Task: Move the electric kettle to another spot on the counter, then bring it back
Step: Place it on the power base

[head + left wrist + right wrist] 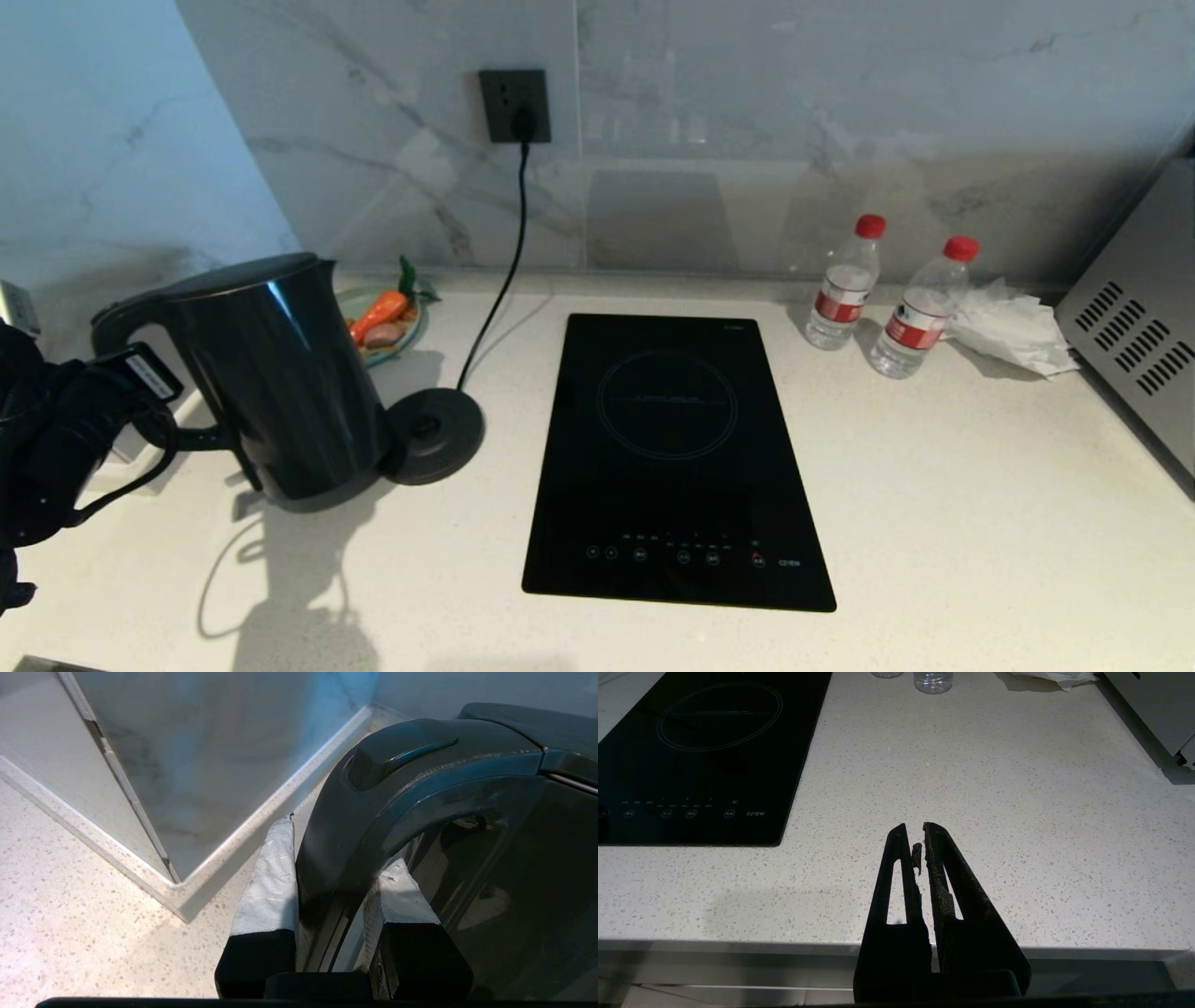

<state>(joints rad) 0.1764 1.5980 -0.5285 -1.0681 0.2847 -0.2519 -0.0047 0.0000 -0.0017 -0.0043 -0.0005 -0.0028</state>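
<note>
Your left pincer (327, 877) is clamped on the loop handle of the electric kettle (280, 373): in the left wrist view one padded finger (271, 882) lies against the outside of the handle and the other sits inside the loop, with no gap showing on either side. Take the round black base disc (434, 434) as your landmark. The kettle is off the disc, just beside it on the side away from the cooktop (672, 457), its lower edge overlapping the disc's rim in the head view. It leans a little, and whether its foot rests on the worktop (934, 523) or hangs just clear of it cannot be told from here. So you are in a carrying step with the kettle in hand; whether this is the outward move or the return is not something these views settle. If you are going out, pick a bare stretch of worktop well apart from the disc and lower the kettle upright before you let go. If you are coming back, you must lift it over the disc's rim, centre it above the disc and set it down straight. Either way, keep the grip firm, since a handle hold lets the body swing, and mind the cord (509, 252) running from the disc up to the wall socket (513, 105). Your right pincer (915, 833) is parked at the worktop's front edge, beyond the cooktop from the disc, closed and holding nothing.
</note>
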